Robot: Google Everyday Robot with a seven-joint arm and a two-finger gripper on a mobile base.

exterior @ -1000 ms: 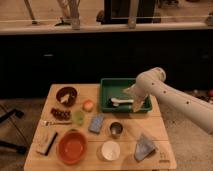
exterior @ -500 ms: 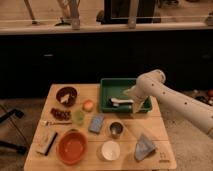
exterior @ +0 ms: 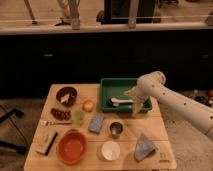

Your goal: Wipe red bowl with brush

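Note:
The red bowl sits at the front left of the wooden table. A white-handled brush lies inside the green bin at the table's back right. My gripper hangs from the white arm over the bin's right part, over the brush's handle end.
Also on the table: a dark bowl with food, an orange fruit, a green cup, a blue sponge, a metal cup, a white bowl, a blue-grey cloth, a dark tool.

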